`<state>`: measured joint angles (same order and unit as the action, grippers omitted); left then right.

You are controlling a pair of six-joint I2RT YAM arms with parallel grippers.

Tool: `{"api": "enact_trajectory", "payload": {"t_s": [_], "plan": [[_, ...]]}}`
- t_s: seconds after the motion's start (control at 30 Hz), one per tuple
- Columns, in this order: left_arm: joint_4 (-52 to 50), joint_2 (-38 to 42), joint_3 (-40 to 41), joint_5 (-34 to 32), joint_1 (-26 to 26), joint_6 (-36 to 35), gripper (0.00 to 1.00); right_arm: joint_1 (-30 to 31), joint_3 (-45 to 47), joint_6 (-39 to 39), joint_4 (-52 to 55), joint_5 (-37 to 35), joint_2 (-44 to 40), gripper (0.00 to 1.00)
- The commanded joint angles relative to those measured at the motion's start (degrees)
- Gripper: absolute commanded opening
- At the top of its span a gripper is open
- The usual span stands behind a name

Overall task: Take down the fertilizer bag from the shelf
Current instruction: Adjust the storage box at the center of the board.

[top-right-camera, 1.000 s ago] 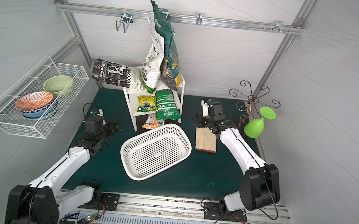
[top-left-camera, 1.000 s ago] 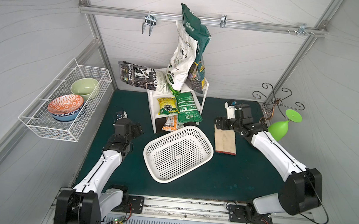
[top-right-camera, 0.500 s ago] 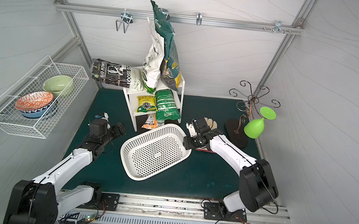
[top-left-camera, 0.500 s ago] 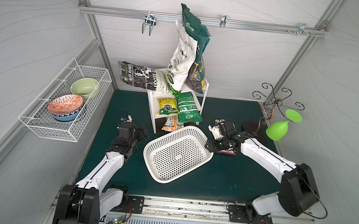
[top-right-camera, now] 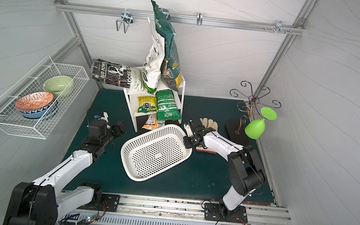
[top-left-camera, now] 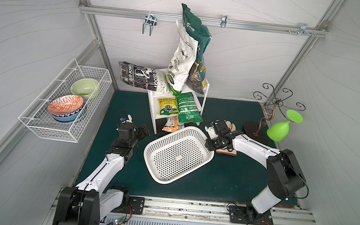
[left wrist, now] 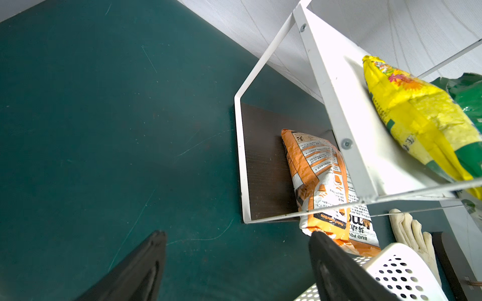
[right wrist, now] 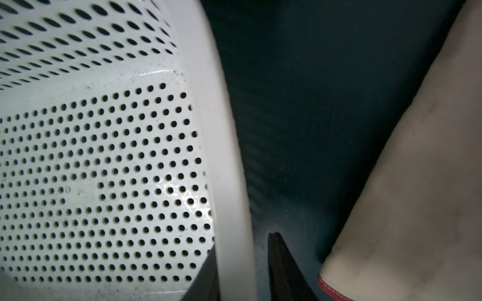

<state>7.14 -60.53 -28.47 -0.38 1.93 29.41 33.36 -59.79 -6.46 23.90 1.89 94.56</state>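
The shelf [top-left-camera: 153, 96] [top-right-camera: 128, 95] stands at the back of the green mat with several fertilizer bags on it. A yellow bag [top-left-camera: 167, 108] [left wrist: 417, 114] and a green bag [top-left-camera: 188, 109] lie on the middle board. An orange bag [top-left-camera: 170, 124] [left wrist: 318, 177] sits on the dark bottom panel, and tall white and dark green bags lean on top. My left gripper [top-left-camera: 144, 131] [top-right-camera: 121, 127] [left wrist: 237, 234] hangs open, empty, just left of the shelf's foot. My right gripper [top-left-camera: 211, 143] [top-right-camera: 188, 141] [right wrist: 245, 242] has closed on the rim of the white perforated basket [top-left-camera: 156, 176] [right wrist: 208, 104], one finger inside, one outside.
A pale work glove [top-left-camera: 230, 124] [right wrist: 417, 182] lies right of the basket under my right arm. A wire basket [top-left-camera: 63, 132] with bowls hangs on the left wall. A green goblet [top-left-camera: 278, 130] hangs from a scrolled metal stand [top-left-camera: 273, 102] at the right.
My right arm swung from above the glove to the basket's right rim and its jaws narrowed onto it. My left arm shifted slightly to the right and stayed open.
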Motion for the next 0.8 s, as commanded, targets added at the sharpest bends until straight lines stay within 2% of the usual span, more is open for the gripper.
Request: {"api": "enact_trajectory", "payload": {"t_s": [0.0, 0.17, 0.33, 0.5, 0.57, 0.6, 0.67, 0.77], "plan": [[2.66, 0.25, -0.39, 0.28, 0.0, 0.69, 0.89, -0.32, 1.71, -1.6, 2.9, -2.71, -2.74, 0.24], [2.79, -0.24, -0.31, 0.38, 0.0, 1.0, 0.89, -2.93, 3.33, -4.18, 7.15, -4.68, -3.99, 0.15], [2.8, -0.72, -0.27, 0.29, 0.0, 1.18, 0.89, -8.64, 4.31, -7.25, 9.72, -2.64, -4.92, 0.16], [2.65, -0.75, -0.25, -0.06, 0.0, 1.32, 0.89, -9.55, 4.33, -8.18, 10.47, -3.62, -4.35, 0.19], [2.45, -0.81, -0.34, -0.24, 0.02, 1.14, 0.89, -9.26, 4.41, -8.28, 9.61, -3.11, -4.68, 0.25], [2.19, -0.73, -0.4, -0.36, 0.07, 0.96, 0.89, -9.07, 4.42, -8.39, 9.3, -2.78, -5.13, 0.31], [1.12, -0.73, -0.86, -0.5, 0.0, 0.54, 0.89, -8.58, 4.42, -8.33, 8.63, -2.23, -6.64, 0.54], [-2.39, -0.29, -2.9, -0.38, 0.0, -1.28, 0.89, -8.05, 3.58, -7.96, 8.94, -2.46, -10.37, 0.67]]}}
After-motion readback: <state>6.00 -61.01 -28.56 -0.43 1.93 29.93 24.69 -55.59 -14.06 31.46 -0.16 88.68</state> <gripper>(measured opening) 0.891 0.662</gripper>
